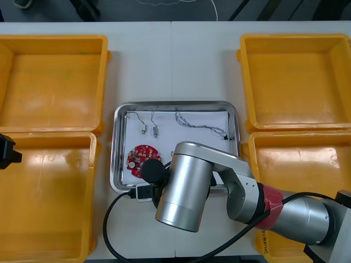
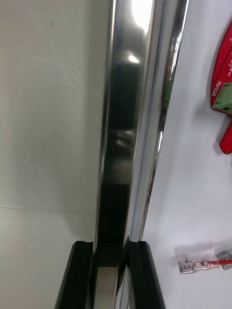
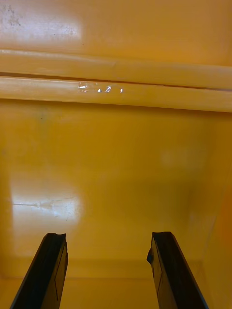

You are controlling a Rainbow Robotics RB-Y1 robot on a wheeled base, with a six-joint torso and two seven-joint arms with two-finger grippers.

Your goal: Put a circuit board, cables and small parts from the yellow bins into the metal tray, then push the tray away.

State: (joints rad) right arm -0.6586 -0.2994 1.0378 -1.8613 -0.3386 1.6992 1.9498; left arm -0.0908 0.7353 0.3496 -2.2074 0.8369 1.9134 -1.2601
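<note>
The metal tray (image 1: 122, 118), white inside, lies between the yellow bins. It holds a round red circuit board (image 1: 143, 158), two small metal parts (image 1: 142, 129) on thin wires and a thin cable (image 1: 201, 126). My right arm (image 1: 184, 186) reaches over the tray's near edge. In the right wrist view my right gripper (image 2: 110, 273) is closing on the tray's shiny rim (image 2: 123, 120), one finger on each side. The circuit board (image 2: 223, 82) and a small metal part (image 2: 192, 263) lie inside on the white floor. My left gripper (image 3: 108, 270) hangs open over a bin floor (image 3: 116, 169).
Two yellow bins (image 1: 52, 76) stand at the left and two (image 1: 296, 76) at the right, their floors bare. A black cable (image 1: 112, 230) loops from the right arm over the table's near edge. The left arm's black end (image 1: 6, 152) sits at the left edge.
</note>
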